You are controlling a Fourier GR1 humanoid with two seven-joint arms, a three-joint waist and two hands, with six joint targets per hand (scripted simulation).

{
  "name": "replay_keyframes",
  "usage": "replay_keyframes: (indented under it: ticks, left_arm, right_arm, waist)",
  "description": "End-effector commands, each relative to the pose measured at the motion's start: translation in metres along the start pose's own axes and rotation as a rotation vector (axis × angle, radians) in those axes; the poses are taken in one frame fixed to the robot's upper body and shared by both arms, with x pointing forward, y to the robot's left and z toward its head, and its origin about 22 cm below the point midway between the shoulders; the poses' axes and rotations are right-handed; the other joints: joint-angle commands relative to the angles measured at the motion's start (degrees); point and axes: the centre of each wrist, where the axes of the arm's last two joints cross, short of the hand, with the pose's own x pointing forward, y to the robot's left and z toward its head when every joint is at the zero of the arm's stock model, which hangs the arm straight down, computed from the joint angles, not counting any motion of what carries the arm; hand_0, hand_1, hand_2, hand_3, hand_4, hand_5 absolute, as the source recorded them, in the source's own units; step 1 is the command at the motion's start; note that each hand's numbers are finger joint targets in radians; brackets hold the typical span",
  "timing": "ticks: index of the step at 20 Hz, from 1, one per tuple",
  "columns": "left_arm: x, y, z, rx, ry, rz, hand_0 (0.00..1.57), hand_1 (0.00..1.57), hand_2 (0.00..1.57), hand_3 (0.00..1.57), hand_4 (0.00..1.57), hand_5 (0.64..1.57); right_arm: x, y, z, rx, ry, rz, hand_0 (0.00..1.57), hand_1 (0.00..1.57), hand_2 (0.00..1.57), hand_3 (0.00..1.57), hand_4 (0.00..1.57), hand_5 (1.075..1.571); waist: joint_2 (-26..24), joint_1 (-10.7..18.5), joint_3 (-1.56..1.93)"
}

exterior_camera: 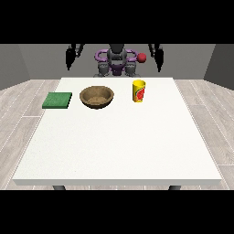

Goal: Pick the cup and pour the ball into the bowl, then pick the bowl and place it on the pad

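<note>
Front view shows you one cup (139, 91), one bowl (97, 97) at its 9 o'clock, one pad (57, 100) near the table's (119, 146) left edge. Both hands (69, 58) (158, 57) hang behind the table; whether fingers are spread or curled, you cannot tell.

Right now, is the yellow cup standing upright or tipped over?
Upright. The cup stands on its base on the table, rim facing up, right of the bowl. Neither hand touches it.

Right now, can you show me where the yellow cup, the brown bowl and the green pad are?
yellow cup with red print (139, 91), front view, on its side wall.
brown wooden bowl (97, 103), front view, on its front outer wall.
flat green square pad (57, 100), front view, on its top face.
</note>
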Motion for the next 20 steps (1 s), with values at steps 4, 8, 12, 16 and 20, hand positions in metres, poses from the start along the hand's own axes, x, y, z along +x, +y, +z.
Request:
replay_keyframes:
  ticks: [4,8,12,16,20]
  left_arm:
    - [0.027,0.007,-0.003,-0.010,-0.026,-0.024,0.00,0.00,0.00,0.00,0.00,1.557]
    - [0.065,0.013,-0.023,0.024,-0.062,0.157,0.00,0.00,0.00,0.00,0.00,1.558]
    - [0.049,0.049,-0.006,0.083,-0.086,0.127,0.00,0.00,0.00,0.00,0.00,1.552]
    - [0.040,0.051,-0.012,0.074,-0.167,0.118,0.00,0.00,0.00,0.00,0.00,1.547]
    - [0.046,0.052,-0.034,0.078,-0.244,0.112,0.00,0.00,0.00,0.00,0.00,1.539]
  right_arm:
    - [0.025,-0.012,-0.003,0.010,-0.018,0.033,0.00,0.00,0.00,0.00,0.00,1.569]
    - [0.026,-0.056,0.001,0.108,0.005,-0.104,0.00,0.00,0.00,0.00,0.00,1.569]
    - [0.039,-0.050,0.015,0.119,0.002,-0.117,0.00,0.00,0.00,0.00,0.00,1.570]
    - [0.053,-0.059,0.006,0.100,-0.083,-0.138,0.00,0.00,0.00,0.00,0.00,1.569]
    - [0.045,-0.068,-0.006,0.123,-0.135,-0.122,0.00,0.00,0.00,0.00,0.00,1.569]
  waist:
    - [-13.11,-0.42,0.09]
    - [-10.73,-2.24,0.35]
    - [-8.52,-2.65,0.28]
    - [-3.65,-2.59,0.28]
    - [1.63,-3.26,0.28]
